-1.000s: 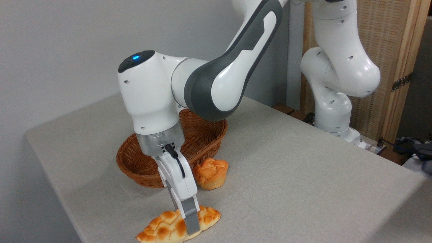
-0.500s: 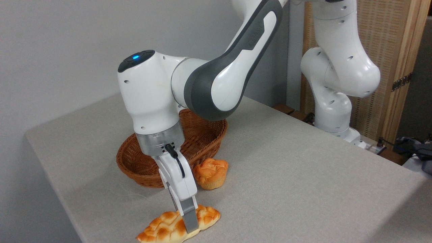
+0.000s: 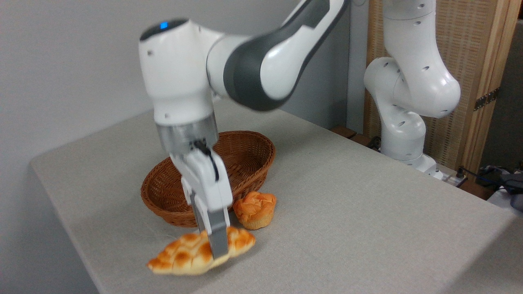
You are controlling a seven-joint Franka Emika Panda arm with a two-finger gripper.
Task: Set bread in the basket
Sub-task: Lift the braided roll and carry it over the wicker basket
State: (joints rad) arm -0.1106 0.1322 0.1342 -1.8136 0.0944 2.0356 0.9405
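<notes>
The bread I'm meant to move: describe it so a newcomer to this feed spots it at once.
Start at the brown wicker basket on the grey table. Just in front of it, nearest the camera, the gripper pinches the bread. It is long, flat and leaf-shaped with pointed ends, unlike the small round muffin-like bun beside the basket.

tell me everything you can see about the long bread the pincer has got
The bread is a long, flat, leaf-shaped loaf with pointed ends, a bumpy braided top in golden orange and paler edges underneath. It looks slightly blurred. The pincer is shut on it near the middle, one grey finger crossing its top. It hangs roughly level, apparently raised just off the table with a shadow beneath it. It sits in front of the basket, with the muffin-shaped bun just behind its right end.
</notes>
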